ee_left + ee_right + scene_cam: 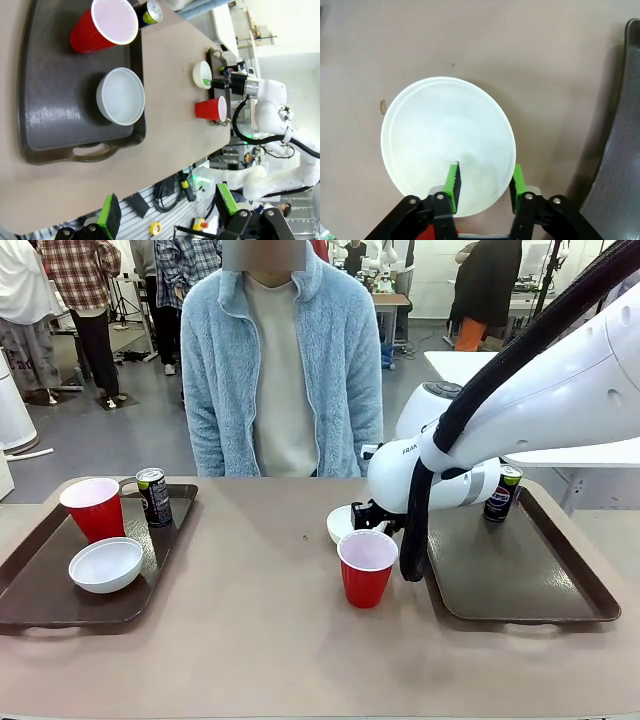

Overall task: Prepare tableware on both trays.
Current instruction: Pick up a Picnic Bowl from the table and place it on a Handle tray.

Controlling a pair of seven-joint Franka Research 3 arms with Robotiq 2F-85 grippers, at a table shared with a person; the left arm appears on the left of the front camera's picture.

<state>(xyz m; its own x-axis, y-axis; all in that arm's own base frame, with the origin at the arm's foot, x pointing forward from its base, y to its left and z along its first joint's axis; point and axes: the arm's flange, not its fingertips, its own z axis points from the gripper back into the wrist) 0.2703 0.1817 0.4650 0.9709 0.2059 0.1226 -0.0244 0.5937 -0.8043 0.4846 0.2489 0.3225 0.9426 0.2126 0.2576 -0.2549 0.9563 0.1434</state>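
Lower left in the front view, one tray (35, 590) holds a bowl (105, 564), cup (96, 507) and can (154, 496); the lower-right tray (520, 575) holds another can (502, 492). Mid-frame, the right gripper (485, 182) straddles the second bowl (445, 130)'s rim on the table (250, 640), pads (452, 185) apart; the left gripper (167, 210) hangs spread, empty.

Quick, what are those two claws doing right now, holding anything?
Left gripper: open, holding nothing.
Right gripper: open, straddling the white bowl at its rim.
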